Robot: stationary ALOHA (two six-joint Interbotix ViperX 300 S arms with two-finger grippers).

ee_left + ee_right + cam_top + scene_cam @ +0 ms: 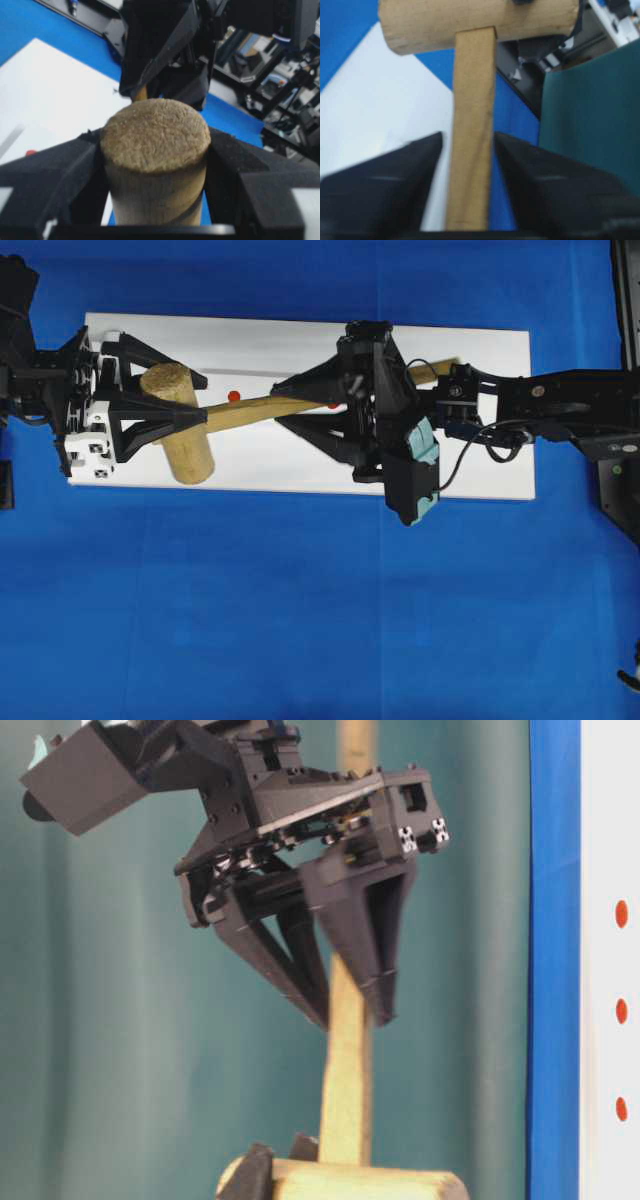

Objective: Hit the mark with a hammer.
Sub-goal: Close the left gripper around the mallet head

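Hammer (190, 435): one, lifted over the white board (480, 370), its head clamped between the left gripper's (185, 400) two fingers. The right gripper's (300, 405) two fingers flank the handle, parted, with slim gaps on both sides. Three red dots (621, 1010) show on the board at table level.
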